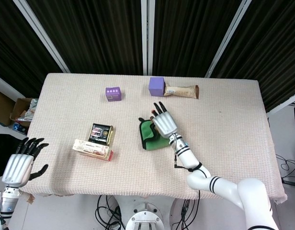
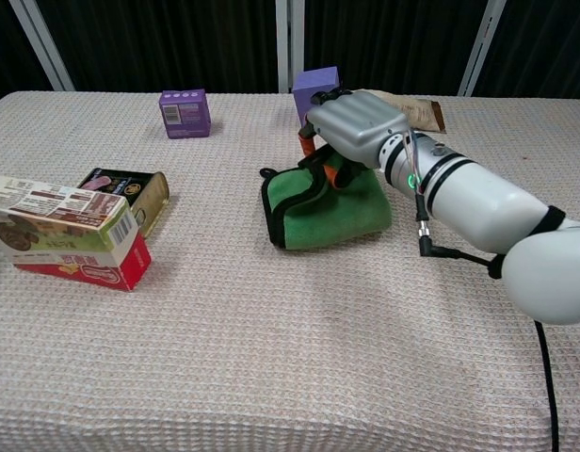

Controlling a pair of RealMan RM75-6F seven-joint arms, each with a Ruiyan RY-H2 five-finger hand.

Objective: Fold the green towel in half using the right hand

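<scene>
The green towel (image 1: 147, 135) (image 2: 320, 215) lies near the middle of the table as a thick bunched pad with dark edging. My right hand (image 1: 164, 122) (image 2: 358, 126) is over its right and far side. In the head view the fingers stretch flat and apart toward the far edge. In the chest view the fingertips (image 2: 318, 151) dip onto the towel's far part, and the towel's dark-edged fold shows between them and the thumb. My left hand (image 1: 21, 162) hovers off the table's near left corner, fingers spread and holding nothing; the chest view does not show it.
A dark tin (image 1: 100, 133) (image 2: 130, 193) and a red and cream carton (image 1: 92, 149) (image 2: 69, 235) sit left of the towel. At the back stand a small purple box (image 1: 113, 93) (image 2: 185, 113), a purple cube (image 1: 157, 86) (image 2: 315, 89) and a wrapped snack bar (image 1: 182, 91) (image 2: 420, 111).
</scene>
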